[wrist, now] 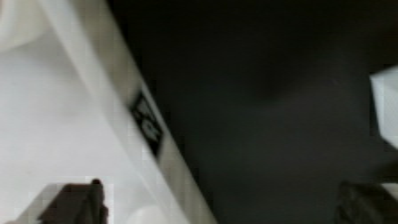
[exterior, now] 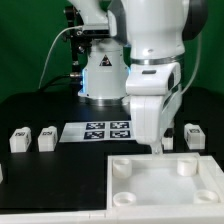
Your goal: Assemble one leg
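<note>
While the gripper [exterior: 155, 150] hung low over the black table [exterior: 40, 110], its two fingers [wrist: 71, 203] stood wide apart. The wrist view showed nothing held between them, only bare dark tabletop and a white edge.

Just beside the fingers ran the back edge of the large white square piece [exterior: 165, 185], with round sockets at its corners and a small black-and-white tag [wrist: 148, 122] on its side wall.

The nearest leg [exterior: 193, 135], a small stubby white block, sat on the table toward the exterior view's right of the gripper. It was near the gripper but not touching it, just behind the square piece's far corner. A white shape [wrist: 386, 105], cut off by the frame in the wrist view, was probably that same block. Its long axis was too small to make out.

Reaching it would likely need a short sideways shift before closing.

Two more legs [exterior: 32, 139] lay well apart at the exterior view's left, beyond the marker board [exterior: 108, 130]. Behind stood the white robot base [exterior: 100, 75] and a green wall [exterior: 25, 40].
</note>
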`<state>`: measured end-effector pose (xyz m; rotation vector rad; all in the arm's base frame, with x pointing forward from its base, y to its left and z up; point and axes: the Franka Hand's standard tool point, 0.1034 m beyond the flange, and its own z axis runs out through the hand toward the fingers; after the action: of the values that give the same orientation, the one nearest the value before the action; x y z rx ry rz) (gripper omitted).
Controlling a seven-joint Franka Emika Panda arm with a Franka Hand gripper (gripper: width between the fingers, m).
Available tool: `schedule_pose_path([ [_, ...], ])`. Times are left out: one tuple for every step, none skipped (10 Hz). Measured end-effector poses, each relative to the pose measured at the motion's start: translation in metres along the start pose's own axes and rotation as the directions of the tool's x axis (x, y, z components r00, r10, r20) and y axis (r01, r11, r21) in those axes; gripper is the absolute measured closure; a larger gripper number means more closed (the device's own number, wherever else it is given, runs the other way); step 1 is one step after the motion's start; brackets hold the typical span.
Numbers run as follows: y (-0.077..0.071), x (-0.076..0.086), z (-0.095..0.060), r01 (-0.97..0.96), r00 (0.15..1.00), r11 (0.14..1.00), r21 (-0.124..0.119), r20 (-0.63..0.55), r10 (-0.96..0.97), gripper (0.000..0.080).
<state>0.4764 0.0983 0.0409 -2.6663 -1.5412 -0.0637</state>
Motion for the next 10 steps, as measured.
schedule_pose_path([
  [-0.010,0.012,-0.004,-0.132,0.991,0.991,-0.003,-0.004,0.132,0.0150],
  [-0.019,0.021,-0.004,-0.196,0.981,0.981,-0.001,-0.004,0.196,0.0150],
  [-0.031,0.033,-0.004,-0.362,0.932,0.932,0.003,-0.006,0.362,0.0150],
  [-0.038,0.038,-0.004,-0.450,0.893,0.893,0.007,-0.007,0.450,0.0150],
  [-0.038,0.038,-0.003,-0.536,0.844,0.844,0.017,-0.008,0.536,0.0150],
  [-0.038,0.038,-0.003,-0.572,0.820,0.820,0.021,-0.007,0.572,0.0150],
  [-0.041,0.040,-0.003,-0.679,0.734,0.734,0.030,-0.003,0.679,0.0150],
  [-0.054,0.045,0.000,-0.786,0.618,0.617,0.031,0.014,0.786,0.0150],
  [-0.063,0.051,0.002,-0.824,0.567,0.566,0.031,0.024,0.823,0.0150],
  [-0.065,0.053,0.002,-0.828,0.560,0.559,0.032,0.025,0.828,0.0150],
])
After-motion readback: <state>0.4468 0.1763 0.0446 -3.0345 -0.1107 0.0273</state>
